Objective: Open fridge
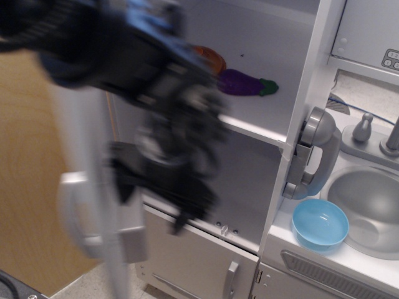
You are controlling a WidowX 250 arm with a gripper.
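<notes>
The white-grey fridge (262, 75) stands with its large door (93, 205) swung far out to the left; the door is seen nearly edge-on and blurred, its silver handle (72, 212) on the left side. Inside, a purple eggplant (240, 82) and an orange item (209, 59) lie on the upper shelf. My black arm crosses the open front, heavily motion-blurred. My gripper (187, 215) points down inside the doorway, just right of the door's inner face. Its fingers are too blurred to tell open from shut.
A smaller lower door (206, 261) with a short handle sits below, closed. A grey toy telephone (312, 156) hangs on the fridge's right wall. A blue bowl (320, 224) rests beside the silver sink (374, 205). A wooden panel (25, 187) stands left.
</notes>
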